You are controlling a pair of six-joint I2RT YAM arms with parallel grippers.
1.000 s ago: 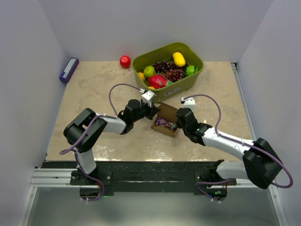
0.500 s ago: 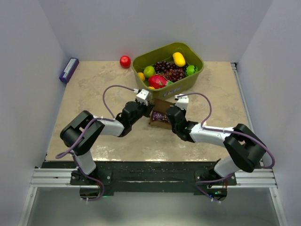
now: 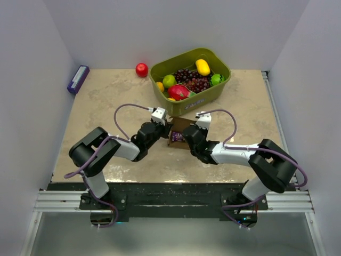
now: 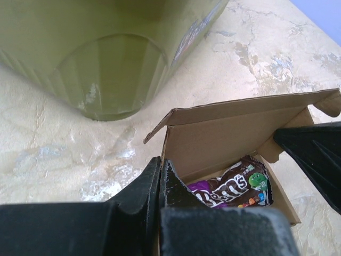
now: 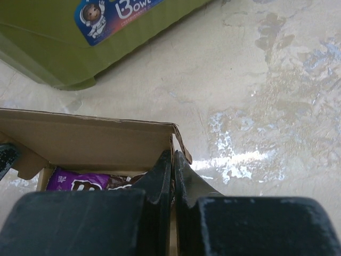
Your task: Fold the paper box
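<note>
- Against 1 s ago: paper box (image 3: 178,133) carried left and a little farther, closer to the green bin (image 3: 190,80); right elbow folded in much tighter.
- Against 0.5 s ago: only a small further creep left, but back a little nearer.
- Read as repositioning, not folding: lid flap upright and open exactly as before, closing step not yet done.
- Placed now about mid-table (image 3: 106,106), just on the near side of the bin, seemingly not touching it, and between the 2 grippers.
- Holds a candy bag (image 4: 234,186) on its floor, plain in both wrist views.
- Left gripper (image 4: 161,168): closed down to a sliver, pinching the top edge of the box's left wall.
- Right gripper (image 5: 173,160): likewise almost fully closed, pinching the right wall close by its far corner.
- Judged: thin card, likely to buckle or tear under any outward pull from 2 opposed pinches.
- Judged next: 1 gripper freed to press the lid down over the bag, the other kept as anchor.
- Far left, well apart from the work: red apple (image 3: 141,70) and purple box (image 3: 78,79).
</note>
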